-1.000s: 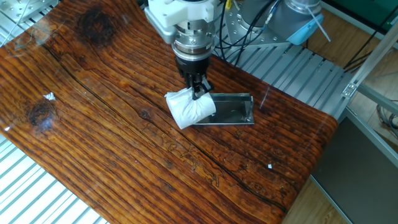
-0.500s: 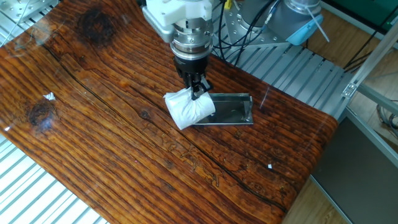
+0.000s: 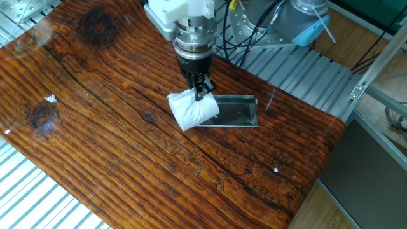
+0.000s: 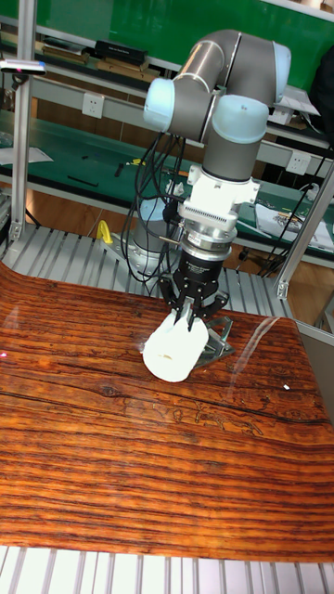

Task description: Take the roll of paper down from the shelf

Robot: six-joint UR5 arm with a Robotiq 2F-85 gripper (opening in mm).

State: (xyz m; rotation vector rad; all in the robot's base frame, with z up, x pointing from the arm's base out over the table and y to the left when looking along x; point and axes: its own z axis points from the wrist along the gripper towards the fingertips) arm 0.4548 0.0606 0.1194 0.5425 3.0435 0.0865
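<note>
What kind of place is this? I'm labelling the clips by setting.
Probably a robotics lab or workshop. A UR5 arm's gripper works over a wooden tabletop mounted on aluminium framing, with wall sockets and cluttered green benches behind.

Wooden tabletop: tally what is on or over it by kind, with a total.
Roll of paper: 1
Metal shelf: 1
Claw, shut on the roll of paper: 1
Small white scraps: 2
Total: 5
</note>
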